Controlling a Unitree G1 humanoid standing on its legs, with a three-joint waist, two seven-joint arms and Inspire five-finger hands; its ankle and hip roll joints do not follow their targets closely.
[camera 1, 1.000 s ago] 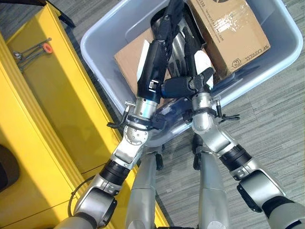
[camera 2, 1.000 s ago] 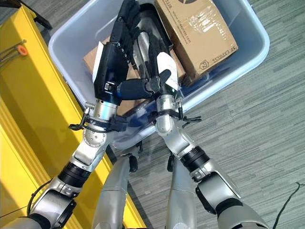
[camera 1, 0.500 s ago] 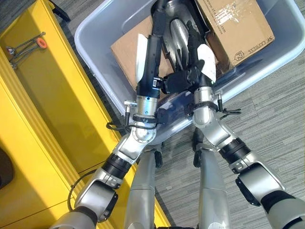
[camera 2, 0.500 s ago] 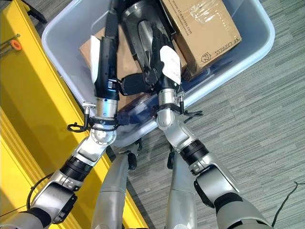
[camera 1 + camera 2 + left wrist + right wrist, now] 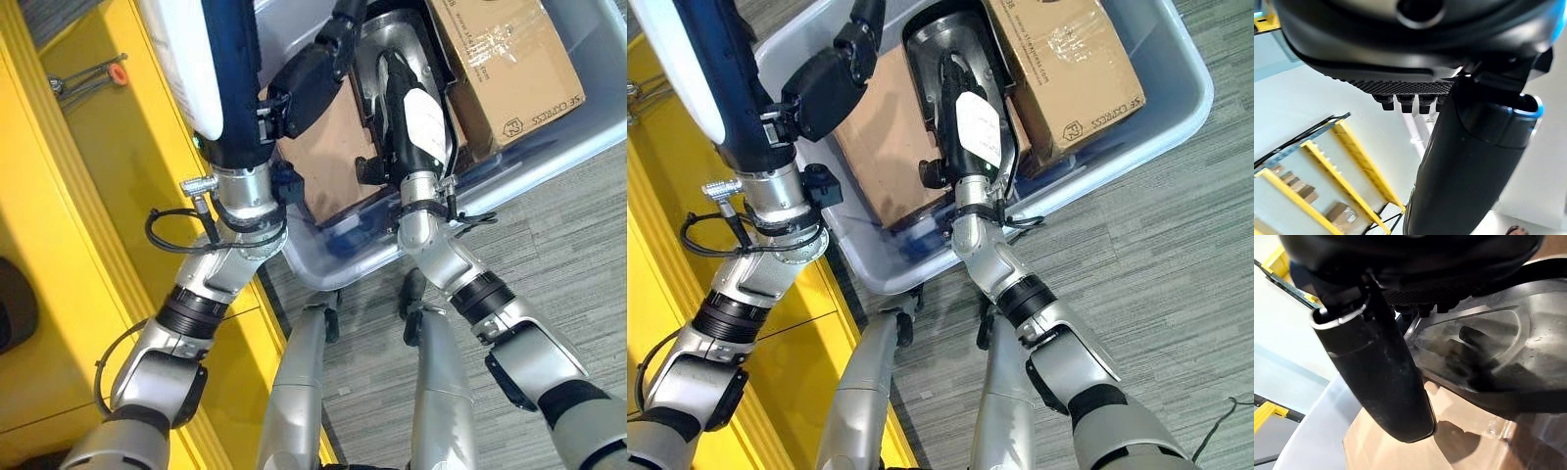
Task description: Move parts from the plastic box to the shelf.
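Note:
A grey plastic box [image 5: 588,127] on the floor holds a silver metal part [image 5: 933,44] lying in a black casing, between two cardboard boxes. My right hand [image 5: 416,117] rests on top of that part, fingers straight along it, thumb [image 5: 1381,382] held apart over the flat cardboard. The part [image 5: 1488,333] shows just past the fingers in the right wrist view. My left hand [image 5: 225,78] is raised high above the box's left edge, close to the camera, thumb [image 5: 309,73] sticking out, nothing in it. The yellow shelf [image 5: 108,176] lies at the left.
A large taped cardboard box [image 5: 1058,59] fills the box's right half. A flat cardboard box [image 5: 872,137] lies in its left half. A metal tool with an orange end [image 5: 93,78] sits on the shelf. Grey carpet [image 5: 568,255] spreads out on the right.
My left hand has lifted out of the plastic box, up and to the left toward the camera. My right hand has stayed on the metal part. The camera has shifted.

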